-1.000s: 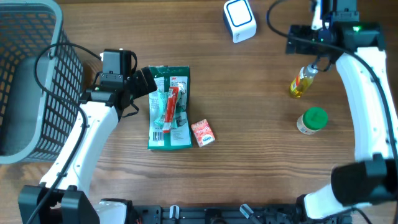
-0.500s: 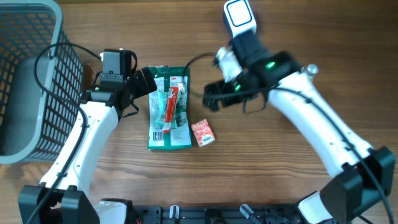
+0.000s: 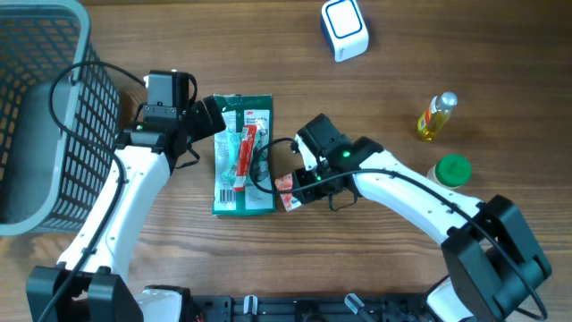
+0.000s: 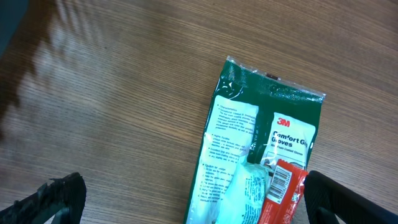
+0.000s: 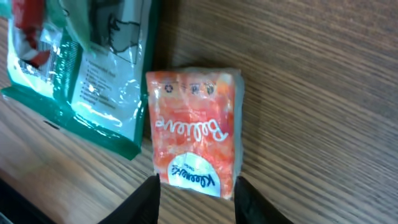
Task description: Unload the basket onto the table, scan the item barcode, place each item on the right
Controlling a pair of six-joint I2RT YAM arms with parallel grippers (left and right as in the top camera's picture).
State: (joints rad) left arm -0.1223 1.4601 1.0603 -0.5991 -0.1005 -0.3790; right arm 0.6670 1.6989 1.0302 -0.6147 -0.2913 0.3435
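Tabletop (image 3: 393, 259) brown wood, grain running side to side; green glove packet (image 3: 243, 154) lies flat on it, taken as reference. Orange tissue pack (image 5: 194, 132) flat, just beside packet's near right corner; right gripper (image 5: 196, 196) narrowed over it, fingers still above its near end. Left gripper (image 4: 199, 202) at packet's far end, jaws wide, holding nothing. Scanner (image 3: 344, 29) well beyond packet; wire basket (image 3: 45, 116) well to its left.
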